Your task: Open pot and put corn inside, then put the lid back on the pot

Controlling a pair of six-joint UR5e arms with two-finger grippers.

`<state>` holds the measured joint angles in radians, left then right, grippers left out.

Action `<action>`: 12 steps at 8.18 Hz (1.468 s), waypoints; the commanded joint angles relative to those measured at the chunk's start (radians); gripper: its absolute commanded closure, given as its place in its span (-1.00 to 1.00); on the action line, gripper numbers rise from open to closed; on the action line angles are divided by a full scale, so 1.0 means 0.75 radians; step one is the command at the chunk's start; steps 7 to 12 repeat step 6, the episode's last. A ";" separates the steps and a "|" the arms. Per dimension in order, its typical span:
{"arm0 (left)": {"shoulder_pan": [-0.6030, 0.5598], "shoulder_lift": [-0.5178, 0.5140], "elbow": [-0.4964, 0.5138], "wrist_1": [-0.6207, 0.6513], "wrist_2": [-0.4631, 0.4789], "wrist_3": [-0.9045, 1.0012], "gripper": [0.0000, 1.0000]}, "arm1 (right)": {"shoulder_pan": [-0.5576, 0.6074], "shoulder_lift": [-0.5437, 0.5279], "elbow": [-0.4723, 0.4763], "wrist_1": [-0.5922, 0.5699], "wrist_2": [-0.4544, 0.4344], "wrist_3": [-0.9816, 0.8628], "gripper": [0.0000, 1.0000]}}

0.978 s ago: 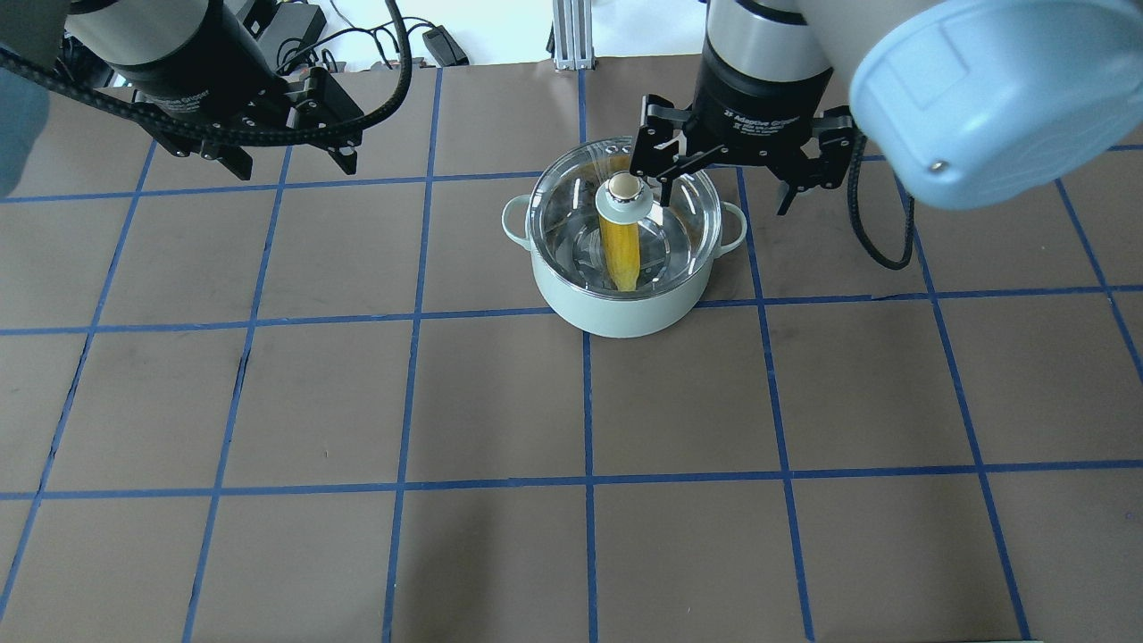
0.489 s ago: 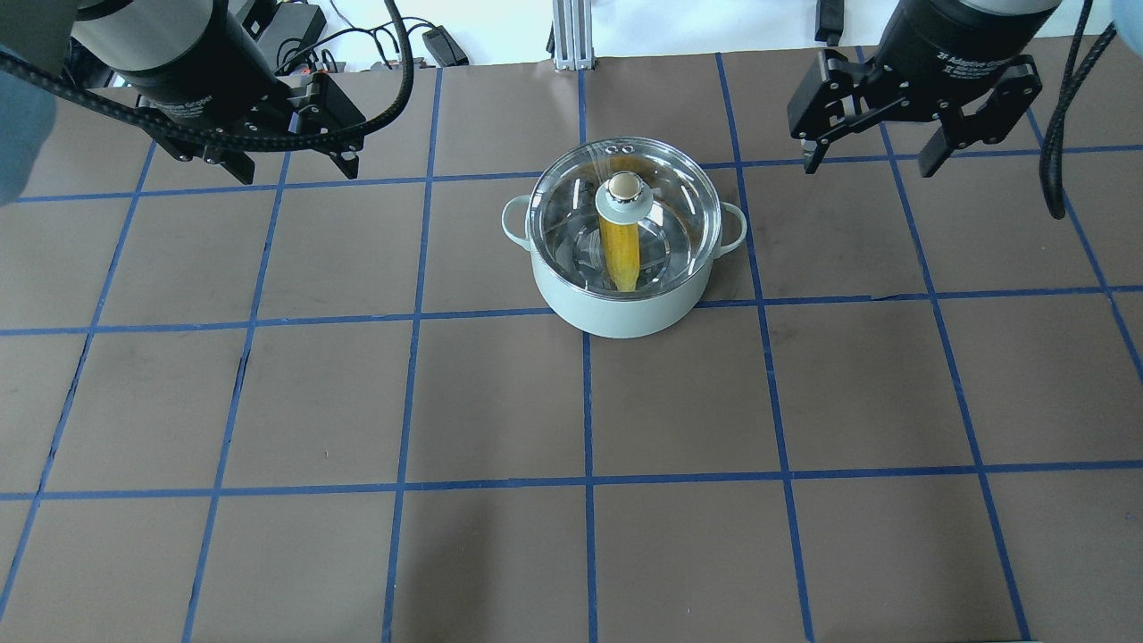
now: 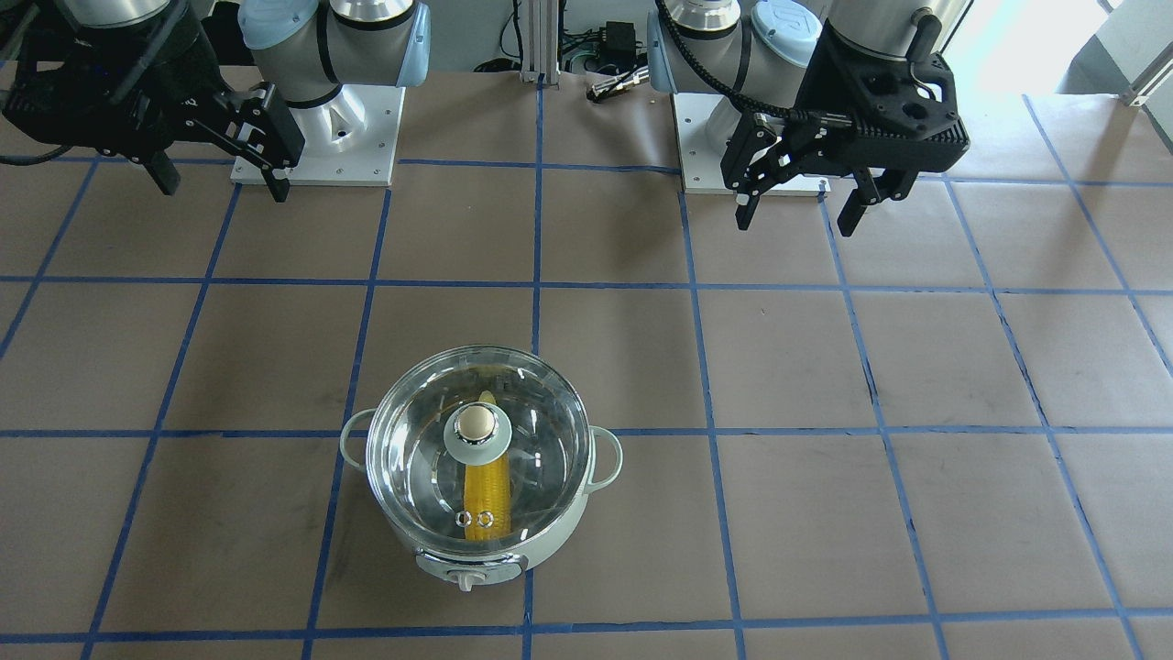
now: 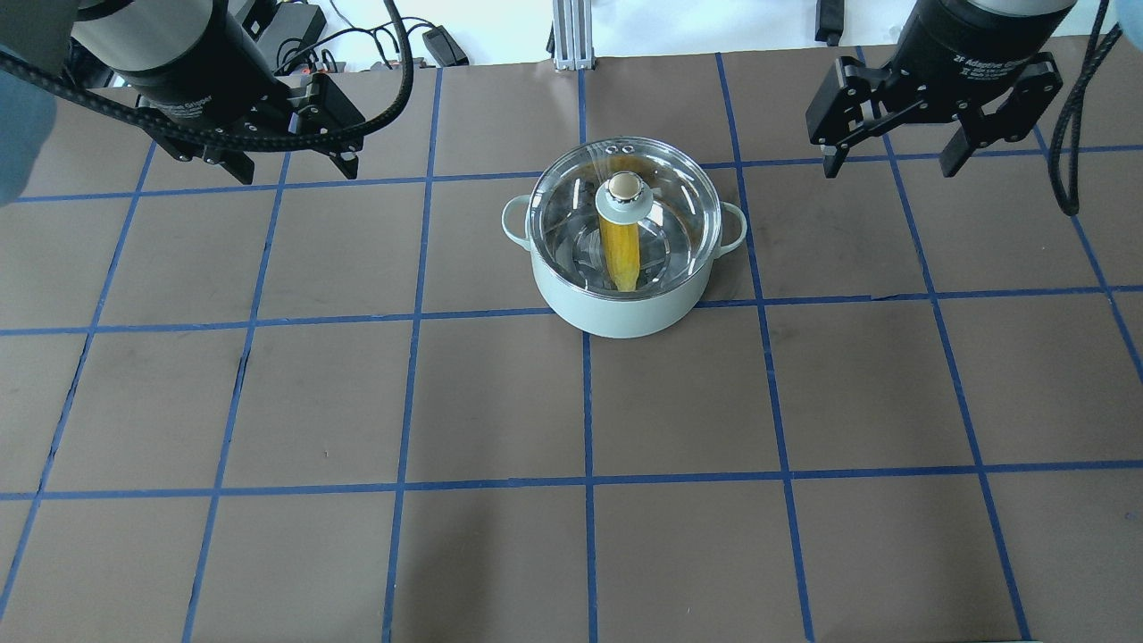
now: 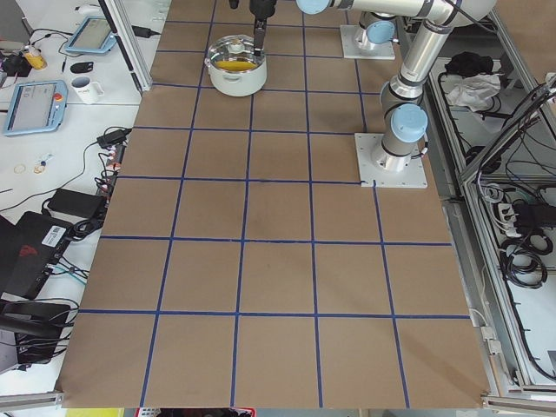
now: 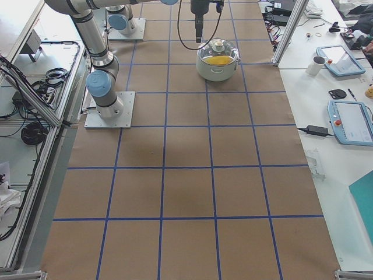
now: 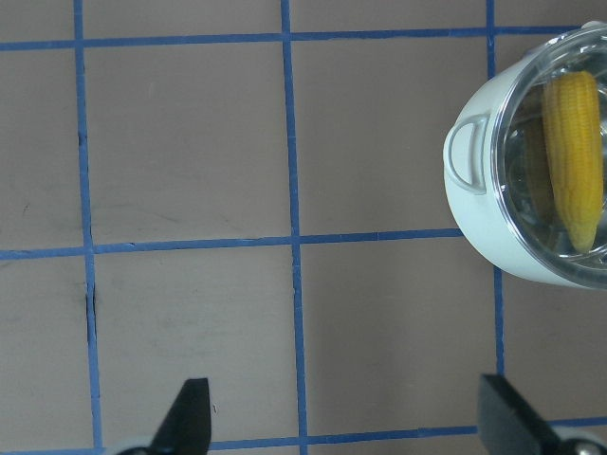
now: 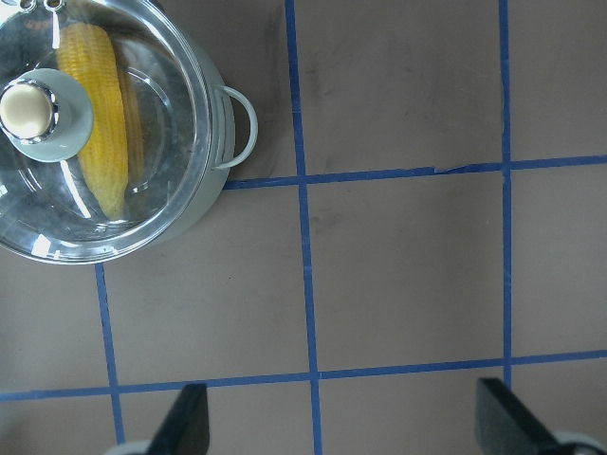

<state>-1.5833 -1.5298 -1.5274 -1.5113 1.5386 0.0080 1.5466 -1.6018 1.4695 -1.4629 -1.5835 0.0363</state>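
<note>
The pale mint pot (image 4: 625, 308) stands at the table's middle back with the glass lid (image 4: 679, 210) seated on it, its beige knob (image 4: 623, 187) up. The yellow corn (image 4: 621, 254) lies inside and shows through the glass. My right gripper (image 4: 890, 168) is open and empty, raised to the right of the pot. My left gripper (image 4: 295, 170) is open and empty, raised to the left of it. The front view shows the pot (image 3: 550, 541), lid (image 3: 541, 422) and corn (image 3: 486, 490). The right wrist view shows the lid (image 8: 161, 171) at upper left. The left wrist view shows the pot (image 7: 474, 218) at right.
The brown table (image 4: 500, 402) carries a grid of blue tape lines. The arm base plates (image 3: 321, 137) sit at the robot's side. Cables (image 4: 357, 40) and an aluminium post (image 4: 571, 36) lie past the far edge. A bench with tablets stands along one side of the table (image 6: 349, 122).
My right gripper, open high above the pot's right side a second ago, has moved away to the right. The lid stays on the pot. The left arm has not moved.
</note>
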 commanded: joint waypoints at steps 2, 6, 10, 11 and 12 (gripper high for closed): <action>0.000 0.005 0.014 -0.002 0.000 0.000 -1.00 | 0.000 0.007 0.000 -0.003 0.005 -0.001 -1.00; 0.000 0.003 0.012 0.000 0.000 -0.002 -1.00 | 0.000 0.005 0.012 -0.019 0.005 -0.003 -1.00; 0.000 0.003 0.012 0.000 0.000 -0.002 -1.00 | 0.000 0.005 0.012 -0.019 0.005 -0.003 -1.00; 0.000 0.003 0.012 0.000 0.000 -0.002 -1.00 | 0.000 0.005 0.012 -0.019 0.005 -0.003 -1.00; 0.000 0.003 0.012 0.000 0.000 -0.002 -1.00 | 0.000 0.005 0.012 -0.019 0.005 -0.003 -1.00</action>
